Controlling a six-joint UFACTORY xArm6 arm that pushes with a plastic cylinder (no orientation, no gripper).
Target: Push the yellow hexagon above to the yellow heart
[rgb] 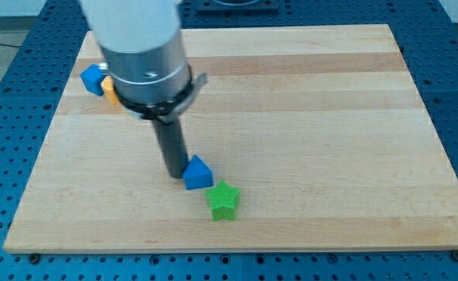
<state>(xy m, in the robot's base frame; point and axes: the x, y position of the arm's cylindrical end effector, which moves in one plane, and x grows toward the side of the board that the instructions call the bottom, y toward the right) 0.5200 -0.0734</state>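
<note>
My tip [175,175] rests on the board just left of a blue triangular block [198,172], touching or almost touching it. A green star block [224,200] lies just below and right of the blue one. At the view's upper left a blue cube [93,79] sits by the board's edge, with a yellow-orange block [110,92] beside it, mostly hidden behind the arm; its shape cannot be made out. No yellow heart shows in this view.
The wooden board [307,117] lies on a blue perforated table [10,117]. The arm's grey cylindrical body [139,47] covers part of the board's upper left.
</note>
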